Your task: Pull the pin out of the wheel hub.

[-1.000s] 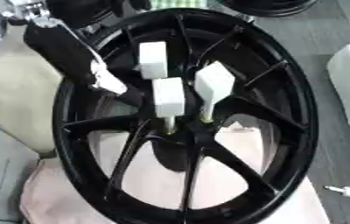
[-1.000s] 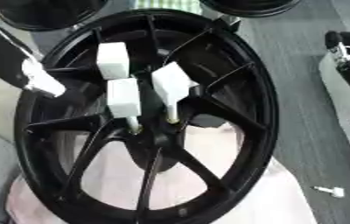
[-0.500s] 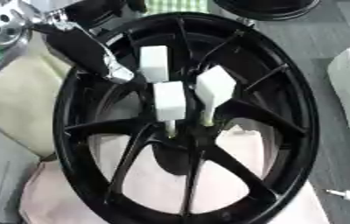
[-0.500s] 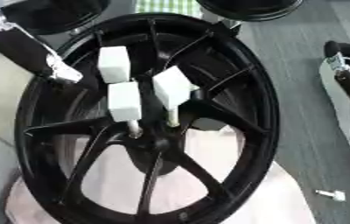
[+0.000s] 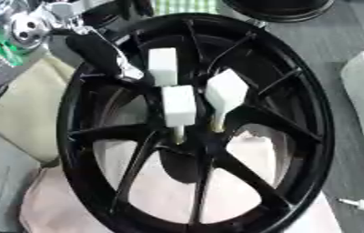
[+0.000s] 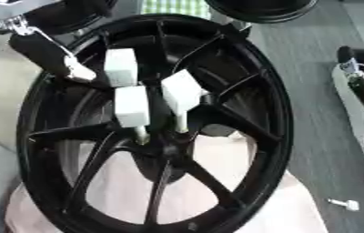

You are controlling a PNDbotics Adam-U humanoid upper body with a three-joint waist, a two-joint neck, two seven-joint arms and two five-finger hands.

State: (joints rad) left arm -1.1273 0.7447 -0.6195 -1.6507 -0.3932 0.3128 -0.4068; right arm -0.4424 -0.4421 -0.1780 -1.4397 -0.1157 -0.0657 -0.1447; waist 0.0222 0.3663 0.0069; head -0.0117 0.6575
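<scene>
The black wheel (image 5: 197, 127) lies flat on a pale cloth (image 5: 58, 205), so its hub faces up with three white-headed pins (image 5: 179, 109) stuck in around the center. The left hand (image 5: 105, 54) comes in at about 10 o'clock beside the top pin (image 5: 162, 66); whether its fingers are apart can't be told. A loose white bolt (image 5: 354, 203) sits at 4 o'clock.

No lettering, brand, number or sign can be read anywhere on the black wheel (image 5: 193, 127), the white-headed pins (image 5: 178, 105) standing in its hub, or the pale cloth (image 5: 50, 205) beneath it.
</scene>
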